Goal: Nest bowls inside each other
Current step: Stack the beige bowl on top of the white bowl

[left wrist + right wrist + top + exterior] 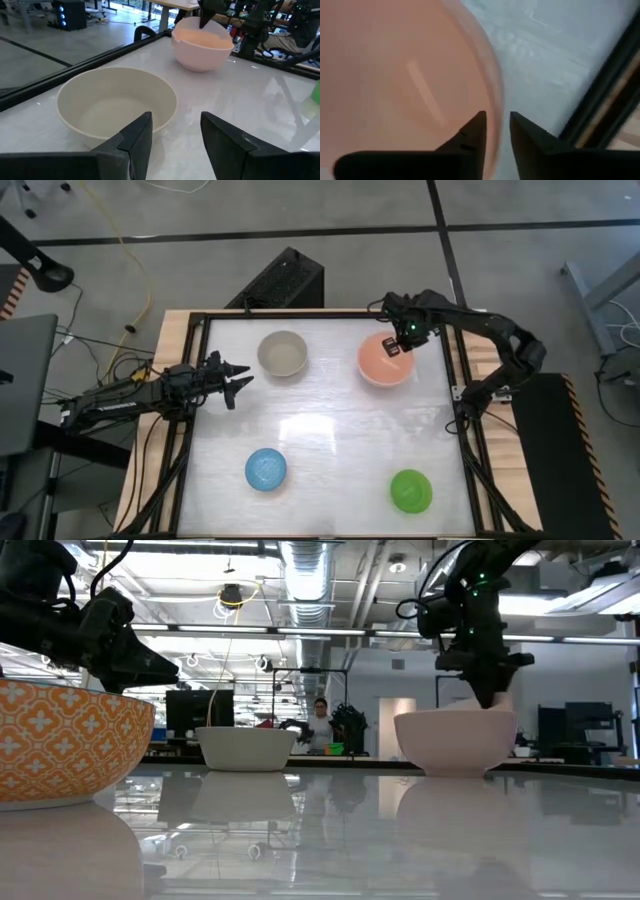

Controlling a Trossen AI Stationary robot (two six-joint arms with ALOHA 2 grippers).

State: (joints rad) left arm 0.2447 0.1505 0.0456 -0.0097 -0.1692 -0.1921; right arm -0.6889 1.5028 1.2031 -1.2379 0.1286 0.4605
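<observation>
A salmon-pink bowl (385,360) sits at the far right of the table. My right gripper (497,125) points down over the salmon bowl's far rim, fingers apart, one inside the rim and one outside. A beige-grey bowl (282,353) stands on its base at the far left. A small blue bowl (266,469) rests near left, a small green bowl (411,490) near right. My left gripper (235,380) hovers open and level by the left edge, pointing toward the beige-grey bowl (115,105). My right gripper straddles the salmon bowl's rim (495,95) from above, one finger inside the bowl and one outside. Whether either finger touches the rim, I cannot tell. The bowl stands on the table.
A black frame (190,380) borders the white tabletop. A black box (285,280) lies beyond the far edge. Bare tabletop (330,430) lies between the bowls. In the low view a person (320,720) shows far off in the room.
</observation>
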